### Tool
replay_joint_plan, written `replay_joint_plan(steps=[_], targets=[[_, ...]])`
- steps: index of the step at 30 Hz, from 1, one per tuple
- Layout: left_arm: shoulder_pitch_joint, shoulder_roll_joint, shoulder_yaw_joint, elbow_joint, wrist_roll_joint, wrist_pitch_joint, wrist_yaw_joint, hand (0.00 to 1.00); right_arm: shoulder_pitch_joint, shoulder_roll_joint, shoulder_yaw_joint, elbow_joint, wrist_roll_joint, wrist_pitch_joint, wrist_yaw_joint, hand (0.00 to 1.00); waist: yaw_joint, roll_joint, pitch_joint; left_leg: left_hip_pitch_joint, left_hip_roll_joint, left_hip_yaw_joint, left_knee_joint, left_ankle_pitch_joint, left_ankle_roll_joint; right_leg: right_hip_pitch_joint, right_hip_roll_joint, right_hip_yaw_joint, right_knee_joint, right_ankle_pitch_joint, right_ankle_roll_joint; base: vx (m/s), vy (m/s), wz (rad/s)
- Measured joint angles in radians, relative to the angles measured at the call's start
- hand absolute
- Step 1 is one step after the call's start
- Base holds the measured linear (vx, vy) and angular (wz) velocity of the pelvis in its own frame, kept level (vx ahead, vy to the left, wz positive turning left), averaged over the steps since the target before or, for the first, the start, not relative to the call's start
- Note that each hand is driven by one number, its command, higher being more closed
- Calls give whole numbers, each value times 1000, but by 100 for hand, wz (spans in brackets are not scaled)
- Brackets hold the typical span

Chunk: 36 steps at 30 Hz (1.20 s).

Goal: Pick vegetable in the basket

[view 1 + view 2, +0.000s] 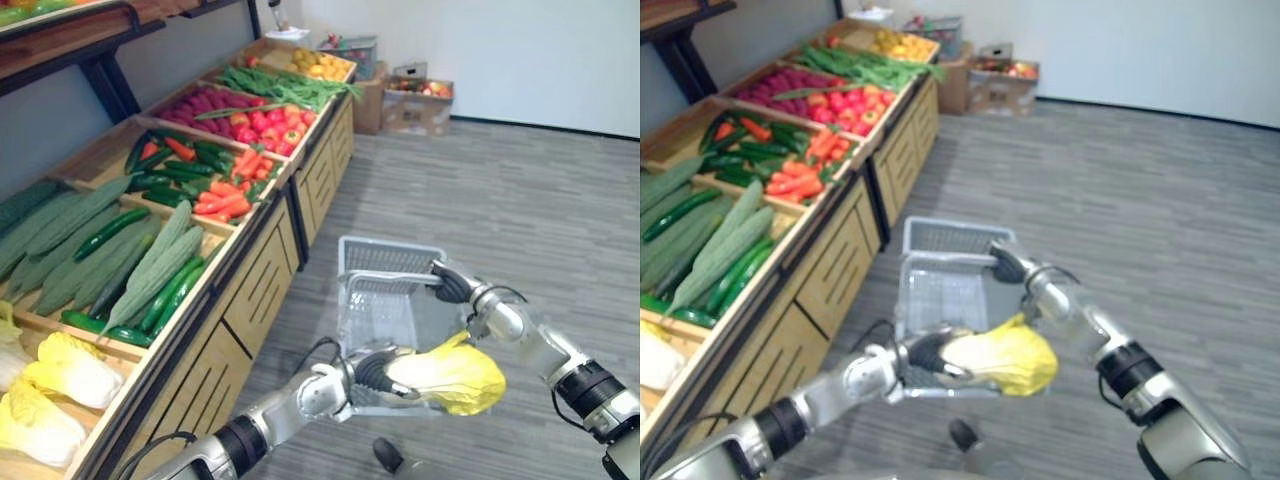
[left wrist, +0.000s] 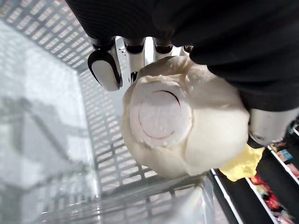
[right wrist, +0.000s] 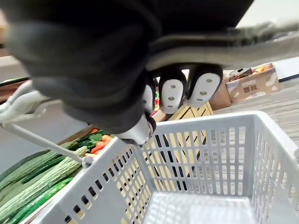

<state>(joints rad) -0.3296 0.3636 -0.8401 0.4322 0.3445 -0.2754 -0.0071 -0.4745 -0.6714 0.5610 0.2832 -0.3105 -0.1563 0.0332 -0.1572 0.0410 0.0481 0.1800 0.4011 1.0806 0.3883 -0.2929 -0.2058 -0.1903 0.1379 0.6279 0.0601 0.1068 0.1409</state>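
Left wrist view: left hand clutches the pale, yellow-leaved cabbage over the grey plastic mesh basket, right hand gripping its handle, so it's picked, seemingly just the drop left.

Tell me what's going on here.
The right robot hand holds a grey basket by its handle, beside the wooden vegetable stand. The left robot hand grips a yellow napa cabbage at the basket's near rim, stem end pointing into it. The cabbage is not yet released, and the basket looks empty inside.
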Motion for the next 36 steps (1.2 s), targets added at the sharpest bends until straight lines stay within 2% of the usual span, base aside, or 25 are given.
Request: replay_joint_plan(steps=[5,7,9,10,15,21,26,30,32,33,36], targets=[[-48,-111,60,164,196,31,82,100,-25,-3,0,0,0,1,8,100,-4,4,3,5,-6,6,-6,0,0,-1,1,10,2,0,0,12,54,-3],[-60,-130,64,201,236,47,100,100,-25,-12,0,0,5,0,19,100,-4,4,3,6,-9,7,-9,0,0,-1,0,13,3,0,0,-9,42,-3],[-69,-176,121,259,267,86,127,100,-25,-22,1,0,9,-8,39,100,-6,3,11,14,-22,9,-23,3,2,-1,-4,21,3,1,1,-15,48,-10],[-88,-194,152,293,268,103,140,0,-25,-20,1,0,18,-13,42,100,-6,5,18,16,-27,13,-24,4,2,-1,-4,29,3,2,4,-19,51,-14],[-158,-203,185,341,292,134,164,0,-25,-20,14,-2,53,-30,44,100,-9,9,44,16,-34,16,-33,10,4,-3,-5,33,2,5,7,-20,55,-3],[-172,-218,190,366,295,135,178,0,-25,-22,42,-2,53,-30,83,100,-8,8,48,9,-43,12,-48,18,6,-13,-10,29,2,5,7,14,53,2],[-176,-232,187,359,288,134,179,0,-23,-29,44,-2,54,-30,88,100,-7,6,51,2,-62,-21,-70,25,14,2,-36,1,-9,5,8,-16,55,19],[-171,-218,155,243,261,130,173,0,-13,-41,39,-2,54,-30,88,100,0,5,52,-8,-63,-63,-74,28,19,19,-55,-38,-17,5,8,-27,36,36],[-141,-199,115,93,166,122,151,0,23,-41,21,-3,52,-31,88,100,10,5,52,-32,-64,-109,-76,33,27,27,-70,-77,-22,4,8,-24,26,49],[-132,-199,113,82,148,124,148,0,39,-38,7,-7,52,-33,88,100,13,5,51,-38,-64,-120,-76,36,30,29,-74,-87,-23,4,7,-15,24,53],[-67,-112,49,-85,26,123,93,0,144,-21,-88,-33,42,-32,86,100,29,4,51,-58,-77,-192,-105,54,36,47,-99,-153,-25,-1,6,-31,14,64]])
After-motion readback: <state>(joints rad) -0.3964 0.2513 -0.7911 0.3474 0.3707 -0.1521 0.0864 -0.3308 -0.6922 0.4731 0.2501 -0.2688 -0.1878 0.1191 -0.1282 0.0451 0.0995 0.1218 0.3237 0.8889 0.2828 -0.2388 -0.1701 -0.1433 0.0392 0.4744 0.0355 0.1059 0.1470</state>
